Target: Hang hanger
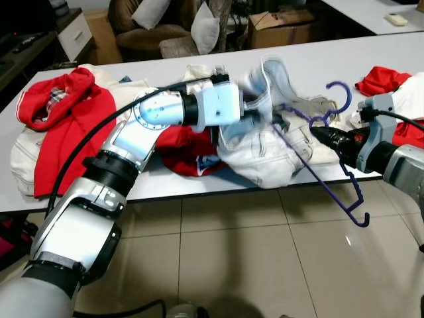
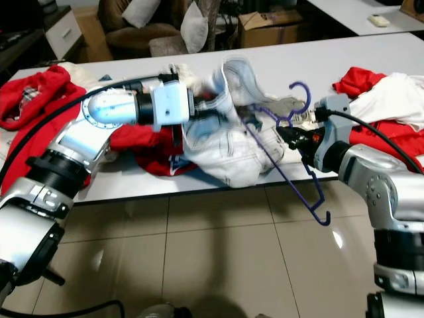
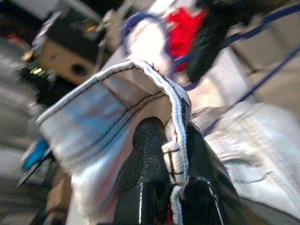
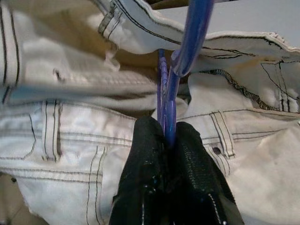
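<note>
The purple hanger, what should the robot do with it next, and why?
Probably slide the purple hanger further into the pale jeans. The right gripper pinches the hanger near its hook, the left gripper lifts the jeans' waistband, and one hanger arm hangs off the table.

Left arm stretched forward and across, wrist level, left gripper (image 3: pixel 176 154) pinching a denim hem between both black fingers. Right arm bent inward from the side, right gripper (image 4: pixel 168 140) clamped tight on a thin blue hanger neck, fingers pointing toward the other.
</note>
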`<state>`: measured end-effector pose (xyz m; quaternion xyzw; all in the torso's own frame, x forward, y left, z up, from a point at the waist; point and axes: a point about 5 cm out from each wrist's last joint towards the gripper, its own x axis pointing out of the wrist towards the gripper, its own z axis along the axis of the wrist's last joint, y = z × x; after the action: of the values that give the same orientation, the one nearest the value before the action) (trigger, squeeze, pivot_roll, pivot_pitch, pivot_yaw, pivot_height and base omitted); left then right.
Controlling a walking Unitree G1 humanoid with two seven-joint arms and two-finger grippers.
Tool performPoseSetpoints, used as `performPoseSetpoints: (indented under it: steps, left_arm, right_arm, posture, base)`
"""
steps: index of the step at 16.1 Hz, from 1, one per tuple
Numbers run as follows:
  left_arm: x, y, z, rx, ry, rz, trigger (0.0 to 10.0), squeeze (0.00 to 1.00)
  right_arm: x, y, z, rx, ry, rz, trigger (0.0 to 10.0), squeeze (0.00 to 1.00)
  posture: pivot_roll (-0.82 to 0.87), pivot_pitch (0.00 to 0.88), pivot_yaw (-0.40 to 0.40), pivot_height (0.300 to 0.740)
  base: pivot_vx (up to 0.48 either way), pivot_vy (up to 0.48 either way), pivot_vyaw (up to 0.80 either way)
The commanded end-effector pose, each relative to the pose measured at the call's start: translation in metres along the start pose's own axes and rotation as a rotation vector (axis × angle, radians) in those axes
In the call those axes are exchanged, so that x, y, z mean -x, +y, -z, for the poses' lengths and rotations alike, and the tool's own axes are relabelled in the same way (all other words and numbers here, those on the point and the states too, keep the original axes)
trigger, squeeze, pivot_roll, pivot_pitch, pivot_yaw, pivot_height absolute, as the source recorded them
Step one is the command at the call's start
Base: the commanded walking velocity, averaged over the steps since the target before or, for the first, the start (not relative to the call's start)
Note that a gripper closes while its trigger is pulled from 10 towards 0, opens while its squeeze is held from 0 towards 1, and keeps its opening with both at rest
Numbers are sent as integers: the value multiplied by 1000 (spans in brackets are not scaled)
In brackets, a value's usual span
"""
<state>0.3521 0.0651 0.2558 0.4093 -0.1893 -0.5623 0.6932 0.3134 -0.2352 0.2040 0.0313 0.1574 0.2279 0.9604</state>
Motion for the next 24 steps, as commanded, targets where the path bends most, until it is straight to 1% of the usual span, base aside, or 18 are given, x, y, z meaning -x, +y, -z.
performPoseSetpoints:
  steps: [1, 3, 5, 7, 9, 11, 12, 13, 14, 15, 16, 17, 18, 19, 21, 22, 23, 24]
  left_arm:
    - [-1, -4, -9, -26, -47, 75, 0, 0]
    - [-4, -14, -6, -24, -29, 144, 0, 0]
    - [-5, -17, -2, -23, -1, 158, 0, 0]
    - [-3, -20, 5, -36, 43, 161, 0, 0]
    - [0, -13, 11, -48, 101, 107, 0, 0]
    - [9, 9, 18, -62, 192, -26, 0, 0]
    - [20, 35, 19, -76, 252, -183, 0, 0]
    - [28, 53, 16, -88, 270, -301, 0, 0]
    - [44, 85, 5, -115, 269, -521, 0, 0]
    - [49, 96, -1, -125, 257, -601, 0, 0]
    - [56, 115, -20, -110, 144, -752, 0, 0]
    - [49, 113, -24, -74, 77, -735, 0, 0]
    - [35, 100, -23, -59, 44, -628, 0, 0]
    - [24, 87, -18, -64, 62, -540, 0, 0]
    - [7, 60, -9, -62, 68, -418, 0, 0]
    - [-1, 45, -5, -54, 67, -355, 0, 0]
    - [-3, 40, -4, -51, 62, -334, 0, 0]
    - [-9, 27, -7, 12, 10, -257, 0, 0]
  right_arm:
    - [-7, 5, -14, -50, -98, -57, 10000, 0]
    - [-15, 8, -31, -203, -259, -106, 10000, 0]
    - [-20, 9, -35, -327, -342, -133, 10000, 0]
    - [-23, 5, -44, -481, -470, -126, 10000, 0]
    - [-23, -2, -61, -550, -605, -100, 10000, 0]
    - [-17, -10, -85, -588, -779, -70, 10000, 0]
    - [-9, -16, -102, -630, -888, -75, 10000, 0]
    - [-6, -19, -108, -645, -931, -75, 10000, 0]
    - [-3, -24, -113, -664, -984, -67, 10000, 0]
    - [-3, -25, -113, -676, -995, -61, 10000, 0]
    - [-16, -29, -92, -672, -932, 48, 10000, 0]
    - [-25, -30, -71, -693, -885, 126, 10000, 0]
    - [-30, -29, -59, -729, -873, 160, 10000, 0]
    - [-32, -26, -52, -747, -866, 167, 10000, 0]
    - [-34, -14, -48, -786, -875, 113, 10000, 0]
    - [-34, -7, -50, -834, -905, 38, 10000, 0]
    - [-33, -6, -51, -853, -918, 18, 10000, 0]
    - [-33, -8, -49, -896, -935, 28, 10000, 0]
  posture:
    - [-128, 0, 92, 740]
    - [-122, 0, 89, 740]
    - [-121, 0, 91, 740]
    - [-122, 0, 98, 740]
    - [-125, 0, 102, 740]
    - [-121, 0, 100, 740]
    - [-115, 0, 99, 740]
    - [-110, 0, 97, 740]
    - [-106, 0, 97, 740]
    - [-106, 0, 97, 740]
    - [-100, 0, 100, 740]
    - [-97, 0, 101, 740]
    - [-95, 0, 102, 740]
    - [-95, 0, 103, 740]
    - [-97, 0, 106, 740]
    - [-99, 0, 108, 740]
    - [-100, 0, 108, 740]
    - [-100, 0, 107, 740]
  base:
    - [0, 0, 0]
    - [0, 0, 0]
    - [0, 0, 0]
    - [0, 0, 0]
    - [0, 0, 0]
    - [0, 0, 0]
    - [0, 0, 0]
    - [0, 0, 0]
    - [0, 0, 0]
    - [0, 0, 0]
    - [0, 0, 0]
    - [0, 0, 0]
    - [0, 0, 0]
    - [0, 0, 0]
    - [0, 0, 0]
    - [0, 0, 0]
    - [0, 0, 0]
    - [0, 0, 0]
